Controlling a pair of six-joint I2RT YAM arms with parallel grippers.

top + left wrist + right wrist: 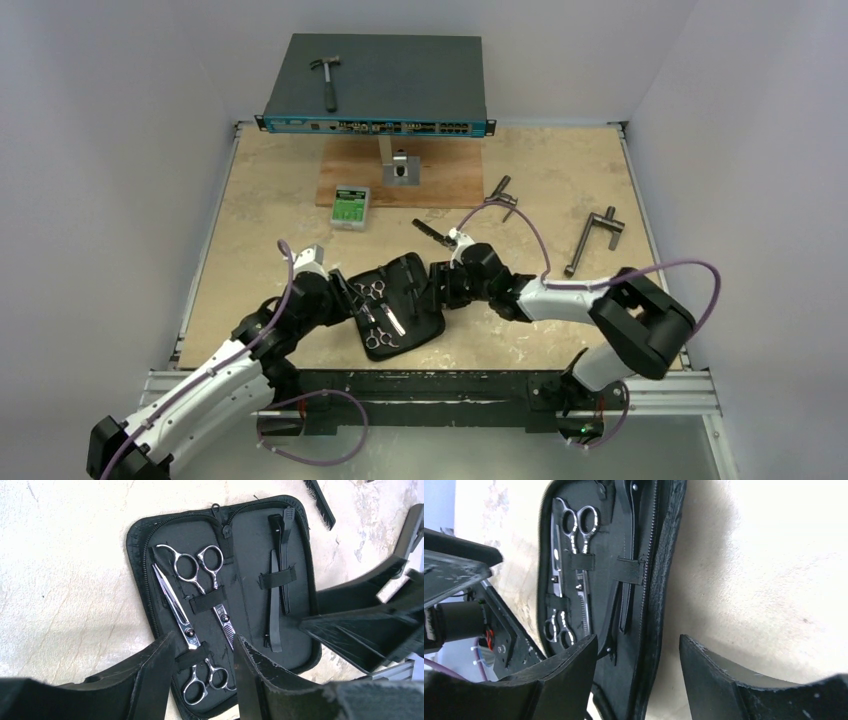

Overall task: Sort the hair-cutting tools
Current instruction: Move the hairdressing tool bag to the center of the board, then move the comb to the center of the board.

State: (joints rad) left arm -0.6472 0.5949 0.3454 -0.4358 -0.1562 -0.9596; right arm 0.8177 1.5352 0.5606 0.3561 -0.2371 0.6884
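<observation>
We see the left end effector point(204, 637) released over the scissors point(221, 616) in the open case point(250, 550). The right end effector point(638, 639) is released at its zipper edge, with the worktop point(774, 555) beside. We cannot read the green box point(351, 205).

The top camera looks down from high behind the arm bases and takes in the whole bench point(280, 190). Each wrist camera looks down from close by, the left gripper point(205, 647) over the open case point(250, 545), the right gripper point(639, 647) at its edge. All three views share the case.
</observation>
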